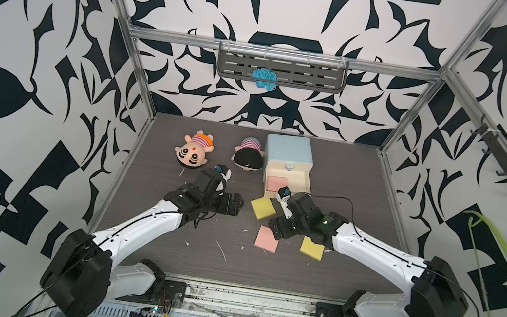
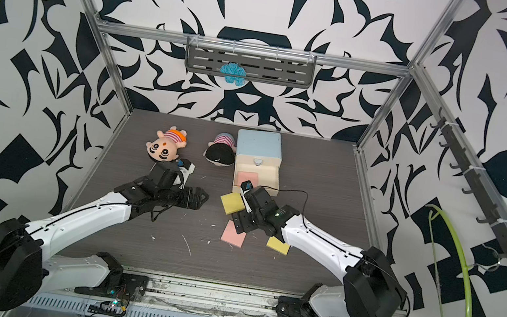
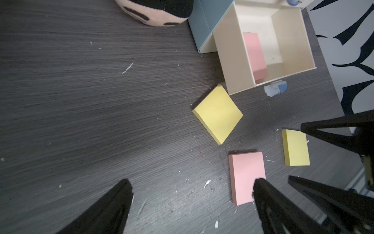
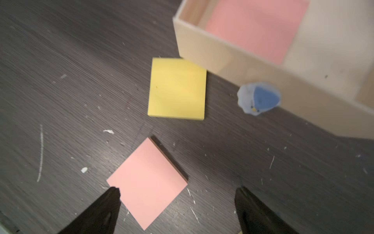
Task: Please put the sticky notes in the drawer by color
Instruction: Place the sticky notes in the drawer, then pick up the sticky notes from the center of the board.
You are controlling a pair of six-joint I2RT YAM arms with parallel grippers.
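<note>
Wide open and empty, the right gripper (image 4: 178,190) hangs over the loose pink pad (image 4: 146,182), which lies diagonal and nearer one finger.

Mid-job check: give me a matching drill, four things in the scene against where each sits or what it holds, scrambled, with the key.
Things:
1. open drawer
2. right gripper
3. yellow pad nearer the drawer
4. black-haired doll

Places or states:
a. lies beside the cabinet
b. open, over the loose pink pad
c. holds the stowed pink pad
d. on the table at the drawer's front corner

Pairs: 1-c, 2-b, 3-d, 4-a
</note>
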